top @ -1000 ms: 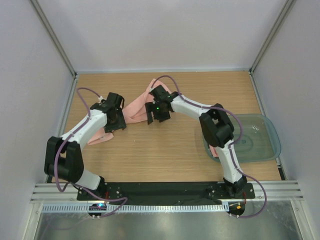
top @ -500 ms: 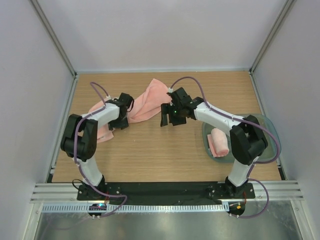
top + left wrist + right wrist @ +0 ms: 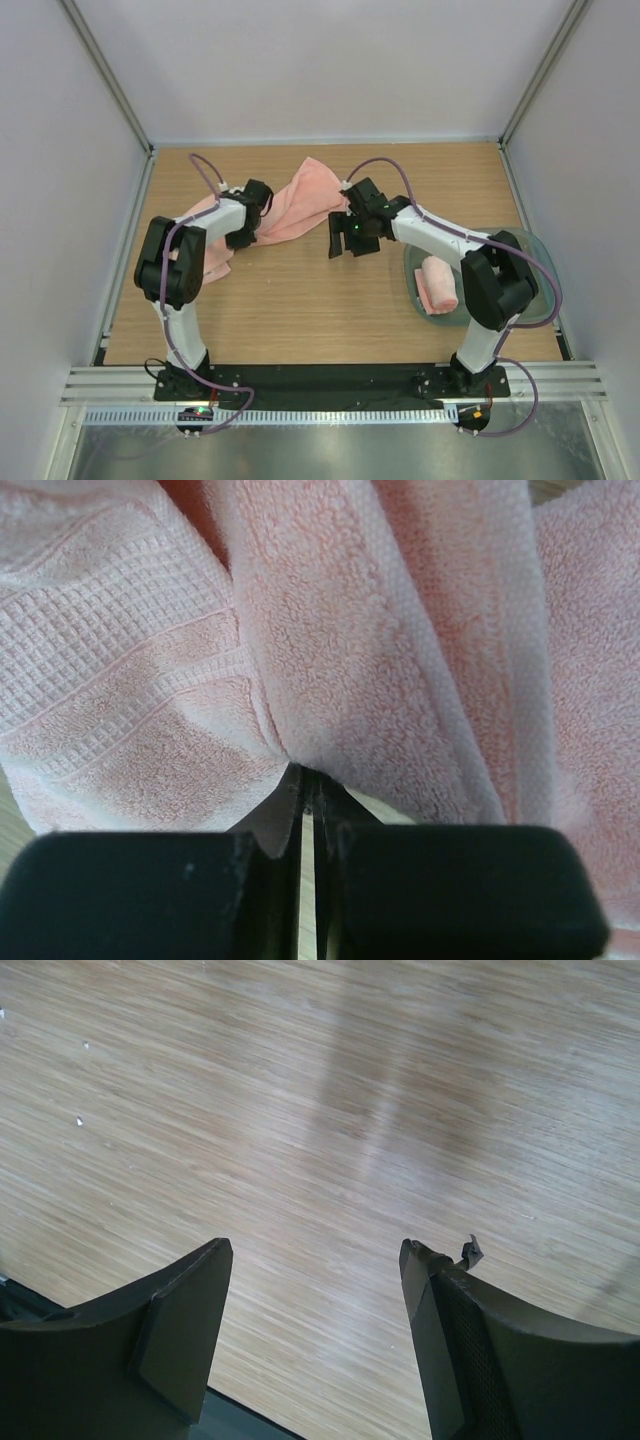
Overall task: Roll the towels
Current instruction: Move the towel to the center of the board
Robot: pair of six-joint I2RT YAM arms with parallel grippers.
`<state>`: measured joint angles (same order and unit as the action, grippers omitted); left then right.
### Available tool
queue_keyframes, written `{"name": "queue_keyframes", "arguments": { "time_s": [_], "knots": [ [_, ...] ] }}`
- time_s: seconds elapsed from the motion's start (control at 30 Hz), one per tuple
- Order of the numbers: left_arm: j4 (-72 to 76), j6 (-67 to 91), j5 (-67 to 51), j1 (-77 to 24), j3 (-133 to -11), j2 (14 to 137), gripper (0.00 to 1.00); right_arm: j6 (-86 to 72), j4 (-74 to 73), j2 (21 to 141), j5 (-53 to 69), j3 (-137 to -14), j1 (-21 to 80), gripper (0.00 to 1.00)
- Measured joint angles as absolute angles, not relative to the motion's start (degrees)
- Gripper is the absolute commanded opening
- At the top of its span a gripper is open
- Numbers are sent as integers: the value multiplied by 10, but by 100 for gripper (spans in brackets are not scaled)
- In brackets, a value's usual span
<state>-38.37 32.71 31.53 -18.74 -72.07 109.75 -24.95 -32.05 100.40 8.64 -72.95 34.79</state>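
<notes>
**A:** The desk (image 3: pixel 300 320) is seen from above. The long towel (image 3: pixel 300 195) is bunched across its far middle, and a rolled towel (image 3: pixel 437 285) is lying in the tray (image 3: pixel 535 300) at the right. What could be spoiled from here?

**B:** The biggest worry is that the whole long towel gets dragged in a heap instead of being laid flat. Only a thin fold is pinched by the left tool (image 3: pixel 307 800), which is clamped tight on it. Soft terry gives, so the fold could slip out under a hard pull.

**A:** And the right tool (image 3: pixel 315 1255)?

**B:** It is held wide over bare wood, near the towel's right end, with nothing gripped. With that end left free, a twist could be put into the cloth, and a crooked roll would be expected.

**A:** What cannot be made out?

**B:** From above, the towel's left end is largely covered by the left arm. The tray's middle is crossed by the right arm. At the left wrist the frame is filled with cloth, so the towel's edges are cut off. A woven band is seen there, but whether it is the end hem cannot be told. How deep the fold sits between the jaws is hidden too.
</notes>
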Motion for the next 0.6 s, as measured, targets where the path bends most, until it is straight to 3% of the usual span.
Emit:
{"name": "queue_keyframes", "arguments": {
  "time_s": [0.23, 0.43, 0.6],
  "knots": [
    [-421, 327, 279, -187, -712, 1040, 0, -242, -343, 1004, 87, -741, 313, 75],
    [-498, 323, 237, -190, -712, 861, 0, -239, -375, 1020, 86, -823, 268, 73],
    [-536, 294, 230, -190, -690, 719, 0, -238, -387, 1089, 86, -937, 249, 59]
  ]
}}
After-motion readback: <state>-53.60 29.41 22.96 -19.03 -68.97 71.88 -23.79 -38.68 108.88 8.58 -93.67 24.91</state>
